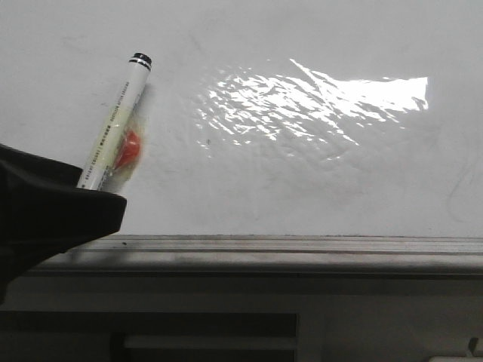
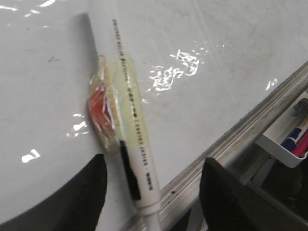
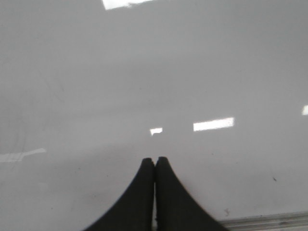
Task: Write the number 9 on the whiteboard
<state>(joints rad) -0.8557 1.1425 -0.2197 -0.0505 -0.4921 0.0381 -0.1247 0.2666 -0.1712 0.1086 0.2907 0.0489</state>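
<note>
The whiteboard is glossy white with faint smudges, a glare patch and a grey ledge; no 9 shows on it. The left tool stands open around a taped marker. The right tool is pressed closed, empty.

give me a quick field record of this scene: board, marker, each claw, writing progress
board: whiteboard, glossy, glare patch, faint smudges, grey ledge along its edge
marker: white marker with black cap end, tape and a red piece wrapped on the barrel, lying against the board
left claw: left claw open, fingers either side of the marker, not gripping it
right claw: right claw shut, empty, over bare board
writing progress: no number 9 stroke visible
side tray: more markers
</note>
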